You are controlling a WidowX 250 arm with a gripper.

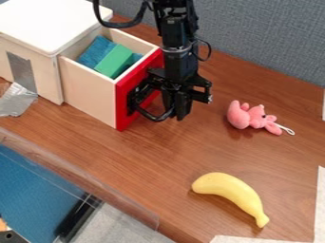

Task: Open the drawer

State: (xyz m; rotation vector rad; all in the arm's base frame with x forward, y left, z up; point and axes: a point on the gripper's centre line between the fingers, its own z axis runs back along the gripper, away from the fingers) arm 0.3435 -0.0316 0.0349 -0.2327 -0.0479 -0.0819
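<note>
The red-fronted wooden drawer (pixel 92 91) stands open from its white-topped box.

Arm (pixel 178 35): black, entering at top edge, near-vertical attitude. Thick cable (pixel 120 23): looped outward, upper left of view. Thin cable (pixel 208 50): bowed out on opposite side, beside wrist (pixel 179 59). Gripper (pixel 180 114): black, suspended beneath wrist, directed downward.

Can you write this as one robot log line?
red-fronted wooden drawer: open | black metal gripper: beside drawer's front | green rectangular block: inside
</note>
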